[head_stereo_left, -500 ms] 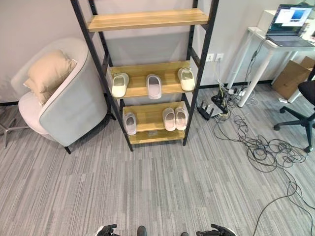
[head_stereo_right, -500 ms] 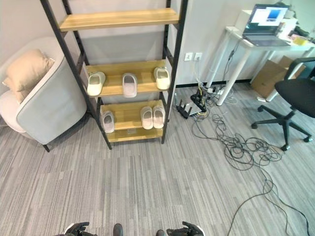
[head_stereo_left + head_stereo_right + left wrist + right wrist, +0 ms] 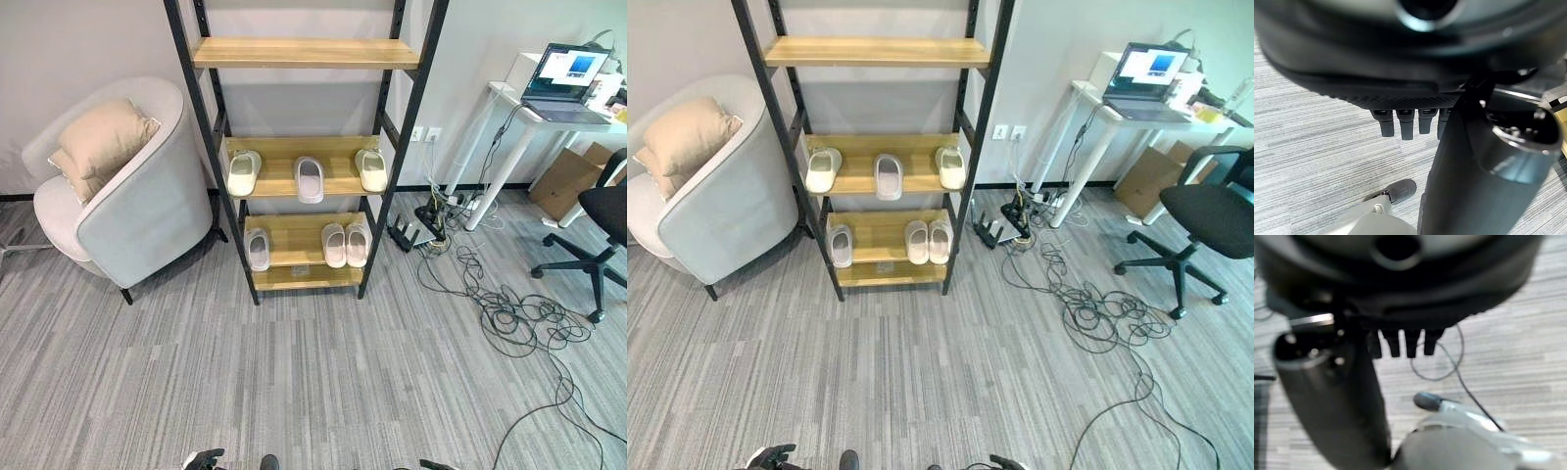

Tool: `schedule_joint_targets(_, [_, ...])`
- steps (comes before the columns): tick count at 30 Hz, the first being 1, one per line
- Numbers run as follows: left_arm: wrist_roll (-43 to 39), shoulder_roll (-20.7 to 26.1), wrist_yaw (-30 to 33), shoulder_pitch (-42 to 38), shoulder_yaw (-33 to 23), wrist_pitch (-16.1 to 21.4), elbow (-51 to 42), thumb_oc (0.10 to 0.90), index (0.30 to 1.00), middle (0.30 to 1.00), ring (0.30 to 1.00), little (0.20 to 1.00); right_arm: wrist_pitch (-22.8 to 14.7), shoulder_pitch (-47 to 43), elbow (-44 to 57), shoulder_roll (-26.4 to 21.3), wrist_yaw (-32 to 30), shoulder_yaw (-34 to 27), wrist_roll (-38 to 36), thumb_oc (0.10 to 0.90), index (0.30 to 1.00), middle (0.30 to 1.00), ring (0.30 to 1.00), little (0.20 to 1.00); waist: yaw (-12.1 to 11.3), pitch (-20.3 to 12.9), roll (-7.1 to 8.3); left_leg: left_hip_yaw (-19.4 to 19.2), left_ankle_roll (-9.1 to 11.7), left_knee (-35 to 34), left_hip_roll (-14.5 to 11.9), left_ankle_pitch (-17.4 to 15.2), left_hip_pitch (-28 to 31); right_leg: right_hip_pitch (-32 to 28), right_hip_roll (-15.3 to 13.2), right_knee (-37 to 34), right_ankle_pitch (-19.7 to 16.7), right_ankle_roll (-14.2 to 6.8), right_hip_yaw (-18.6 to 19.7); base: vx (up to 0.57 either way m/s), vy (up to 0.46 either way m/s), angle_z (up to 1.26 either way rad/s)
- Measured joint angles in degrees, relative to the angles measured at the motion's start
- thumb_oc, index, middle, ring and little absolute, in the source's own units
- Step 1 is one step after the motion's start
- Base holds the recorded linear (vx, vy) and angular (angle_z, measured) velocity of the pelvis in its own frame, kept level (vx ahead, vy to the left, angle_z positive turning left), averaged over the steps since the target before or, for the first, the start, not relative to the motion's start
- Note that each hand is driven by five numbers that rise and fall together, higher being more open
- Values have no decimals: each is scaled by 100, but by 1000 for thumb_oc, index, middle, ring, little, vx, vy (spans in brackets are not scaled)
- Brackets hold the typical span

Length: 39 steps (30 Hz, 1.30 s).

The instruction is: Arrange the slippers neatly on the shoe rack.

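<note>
Slippers: six on the shoe rack (image 3: 233,211), a black-framed ladder rack with wooden shelves against the wall. Middle shelf carries three, spread apart: a cream slipper (image 3: 242,172) at the left end, a grey-white slipper (image 3: 310,180) in the centre, another cream slipper (image 3: 370,169) at the right end. Lower shelf carries three more: a single pale slipper (image 3: 258,249) at the left, and a pair of pale slippers (image 3: 346,244) side by side, touching, toward the right. Top shelf (image 3: 304,52) bare wood. All slippers lie flat, toes toward the wall. Left hand (image 3: 1405,122) seen in its own wrist view, fingers hanging straight and relaxed over the grey carpet (image 3: 294,372), grasping nothing; its dark tips also just show at the lower edge of the head view. Right hand (image 3: 1400,342) likewise released, fingers straight, over carpet, nothing held. Left of the rack, a pale grey armchair (image 3: 137,211) with a beige cushion (image 3: 103,142). Right of the rack, tangled cables (image 3: 519,313) on the floor, a white bench (image 3: 509,108) carrying an open laptop (image 3: 566,83), and a black office chair (image 3: 1205,220).
</note>
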<state>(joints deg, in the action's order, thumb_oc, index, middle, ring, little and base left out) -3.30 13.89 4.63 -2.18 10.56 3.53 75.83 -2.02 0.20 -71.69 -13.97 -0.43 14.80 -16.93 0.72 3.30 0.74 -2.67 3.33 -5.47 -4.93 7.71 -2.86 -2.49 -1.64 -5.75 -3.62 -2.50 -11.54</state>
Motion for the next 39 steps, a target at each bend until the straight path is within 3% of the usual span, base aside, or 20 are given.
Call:
schedule_joint_targets(4, [-13, 4, 2, 3, -2, 3, 1, 800, 900, 900, 900, 900, -5, -80, 9, -12, -1, 181, 246, 800, 900, 900, 900, 900, -33, -1, 3, 158, 31, 1, -12, 24, -102, 34, 27, -1, 14, 18, -140, -13, -57, 19])
schedule_joint_targets(7, [-24, -15, -13, -85, 11, 22, -28, 800, 900, 900, 900, 900, -8, -140, 13, -55, 6, 278, 323, 800, 900, 900, 900, 900, -206, 67, -10, 326, 61, 31, -29, 100, -289, 125, 65, 0, 25, 52, -341, -86, -39, 33])
schedule_joint_targets(10, [-107, -33, 5, -473, 68, 53, -45, 800, 900, 900, 900, 900, -18, -397, -7, -128, 1, 300, 449, 800, 900, 900, 900, 900, -292, 434, -77, 553, 202, 846, 54, 199, -1019, 244, 47, -1, 61, 135, -779, -12, 87, 78])
schedule_joint_targets(11, [-101, -33, 14, -659, 60, 67, -46, 800, 900, 900, 900, 900, -2, -527, -29, -185, 7, 305, 508, 800, 900, 900, 900, 900, -320, 668, -80, 332, 490, 997, 112, 368, -1275, 257, -48, -1, 57, 220, -1038, 131, 176, 96])
schedule_joint_targets(12, [-99, -29, 11, -688, 32, 67, -22, 800, 900, 900, 900, 900, 8, -587, -34, -225, 2, 324, 551, 800, 900, 900, 900, 900, -341, 713, -107, 28, 459, 876, 85, 321, -1248, 287, -54, -3, 64, 219, -1093, 168, 143, 65])
schedule_joint_targets(13, [-100, -14, -26, -639, -9, 24, 69, 800, 900, 900, 900, 900, 13, -678, -59, -287, 5, 315, 568, 800, 900, 900, 900, 900, -379, 718, -150, -235, 368, 524, 43, 261, -1102, 290, -39, -2, 74, 205, -1115, 172, 114, 16])
schedule_joint_targets(15, [-99, -9, -29, -337, -42, -108, 289, 800, 900, 900, 900, 900, -22, -703, -33, -355, -42, 105, 568, 800, 900, 900, 900, 900, -433, 701, -219, -341, 290, 7, 133, 292, -738, 224, -100, -2, 124, 70, -1114, 483, 333, 11])
schedule_joint_targets(16, [-86, 0, -37, -175, -113, -126, 362, 800, 900, 900, 900, 900, -18, -666, -29, -350, -37, -17, 563, 800, 900, 900, 900, 900, -458, 713, -164, -333, 67, 8, 234, 279, -718, 195, -182, -1, 160, -17, -1119, 559, 401, 15])
schedule_joint_targets(19, [-93, -35, -48, 92, -328, -273, 460, 800, 900, 900, 900, 900, 21, -440, -29, -287, -116, -279, 540, 800, 900, 900, 900, 900, -466, 614, 16, -349, -261, 27, 507, 106, -502, -6, -438, 98, 243, -192, -1146, 265, 253, 9])
schedule_joint_targets(21, [-102, -16, -44, 132, -246, -271, 377, 800, 900, 900, 900, 900, 44, -466, 66, -243, -104, -158, 550, 800, 900, 900, 900, 900, -462, 598, 94, -415, -632, 26, 627, -67, -429, 280, -721, 827, 384, -339, -1055, 189, 232, -13])
schedule_joint_targets(22, [-105, -36, -47, 103, -196, -296, 321, 800, 900, 900, 900, 900, 80, -545, 66, -222, -112, -125, 560, 800, 900, 900, 900, 900, -446, 627, 29, -478, -680, 37, 569, -7, -384, 569, -827, 1475, 539, -392, -984, 178, 150, -23])
schedule_joint_targets(23, [-106, -15, -38, -21, -170, -298, 217, 800, 900, 900, 900, 900, 93, -575, 228, -192, -119, -41, 560, 800, 900, 900, 900, 900, -383, 646, -6, -458, -884, 36, 591, -119, -274, 1003, -1052, 2560, 570, -413, -836, 179, 149, -7])
schedule_joint_targets(25, [-108, 105, 7, -227, 39, -225, 159, 800, 900, 900, 900, 900, 13, -582, 440, -50, -122, -17, 558, 800, 900, 900, 900, 900, -242, 639, 26, -364, -873, 36, 692, -164, -71, 1361, -1329, 3467, 817, -530, -658, 268, -3, 29])
schedule_joint_targets(27, [-110, 246, 42, -512, 282, -107, -65, 800, 900, 900, 900, 900, -23, -591, 467, 83, -119, 133, 567, 800, 900, 900, 900, 900, -126, 655, 72, -204, -833, 35, 755, -274, 61, 1466, -1332, 3065, 820, -552, -482, 241, -55, 43])
schedule_joint_targets(30, [-105, 263, 118, -964, 345, -21, -245, 800, 900, 900, 900, 900, -33, -664, 460, 196, -112, 223, 604, 800, 900, 900, 900, 900, -93, 673, 129, -115, -792, 36, 812, -431, 249, 1497, -1160, 1806, 678, -618, -529, 275, -113, 17])
schedule_joint_targets(31, [-105, 259, 118, -962, 345, -11, -208, 800, 900, 900, 900, 900, -43, -677, 464, 208, -114, 226, 635, 800, 900, 900, 900, 900, -67, 663, 124, -145, -873, 36, 817, -390, 300, 1411, -1091, 1344, 560, -690, -533, 225, -104, 1])
schedule_joint_targets(33, [-77, 254, 120, -1015, 458, 22, -185, 800, 900, 900, 900, 900, -30, -683, 440, 204, -122, 190, 670, 800, 900, 900, 900, 900, 100, 705, 105, -58, -775, 37, 849, -614, 487, 1549, -939, 966, 193, -645, -460, 332, -183, 4])
schedule_joint_targets(35, [134, 126, 237, -1060, 499, -18, 75, 800, 900, 900, 900, 900, -25, -714, 447, 216, -117, 38, 640, 800, 900, 900, 900, 900, 239, 697, 134, 16, -765, 35, 842, -703, 639, 1536, -716, 176, -173, -607, -54, 388, -280, 20])
schedule_joint_targets(36, [152, 111, 238, -1034, 498, -32, 64, 800, 900, 900, 900, 900, -25, -712, 450, 220, -114, 37, 634, 800, 900, 900, 900, 900, 280, 692, 155, 27, -793, 35, 854, -703, 669, 1536, -708, 103, -253, -592, -88, 386, -298, 30])
schedule_joint_targets(39, [415, 16, 212, -724, 514, -43, 84, 800, 900, 900, 900, 900, -42, -579, 381, 256, -97, 47, 642, 800, 900, 900, 900, 900, 371, 635, 258, 218, -556, 37, 860, -1014, 1066, 1312, -734, 35, -490, -317, -76, 305, -268, 33])
